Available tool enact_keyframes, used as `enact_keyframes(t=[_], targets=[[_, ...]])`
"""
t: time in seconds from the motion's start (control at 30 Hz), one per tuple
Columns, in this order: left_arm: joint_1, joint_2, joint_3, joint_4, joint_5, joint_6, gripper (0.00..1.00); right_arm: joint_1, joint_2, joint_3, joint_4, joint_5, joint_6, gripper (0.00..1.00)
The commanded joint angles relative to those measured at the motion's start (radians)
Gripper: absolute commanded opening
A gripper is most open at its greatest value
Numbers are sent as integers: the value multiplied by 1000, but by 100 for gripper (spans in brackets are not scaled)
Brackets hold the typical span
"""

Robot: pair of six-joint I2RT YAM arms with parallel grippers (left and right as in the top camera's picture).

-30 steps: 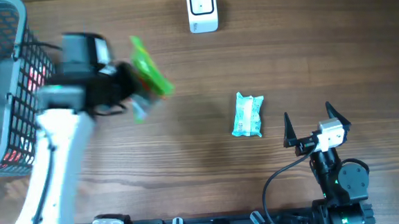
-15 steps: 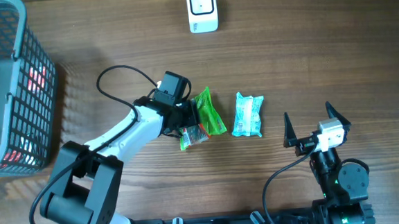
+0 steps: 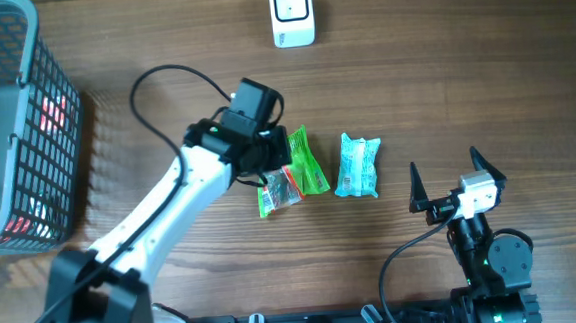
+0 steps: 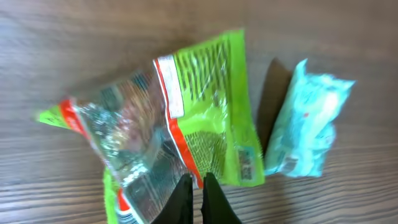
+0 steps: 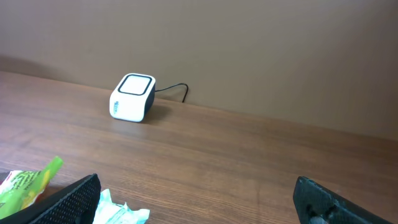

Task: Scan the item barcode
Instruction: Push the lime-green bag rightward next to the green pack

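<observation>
Where the table (image 3: 463, 71) has its middle, the green packet (image 3: 291, 173) is laid flat, just left of a blue packet (image 3: 357, 164). The left gripper (image 4: 196, 186) is set over it, fingers pressed together; whether film is pinched cannot be told. The scanner (image 3: 291, 13) is placed far off, the basket (image 3: 5, 119) far left. The right gripper (image 3: 443, 162) is held spread, near right.

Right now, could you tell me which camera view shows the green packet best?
The left wrist view: the green packet looks large, print visible, with the left gripper at its edge. Overhead shows it small, partly covered by that gripper. The right wrist view catches only one corner.
</observation>
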Motion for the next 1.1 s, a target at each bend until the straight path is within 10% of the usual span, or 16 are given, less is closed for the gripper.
enact_keyframes(t=[0.0,0.43,0.7,1.07], targets=[[-46,114,-11,-3,-10,9,4,-3,-4,-1,3,9,-5,100],[-75,266,26,291,48,8,9,-3,-4,-1,3,9,-5,100],[24,266,276,-14,-61,43,18,-3,-4,-1,3,9,-5,100],[132,343,181,-146,-280,31,17,-3,-4,-1,3,9,-5,100]])
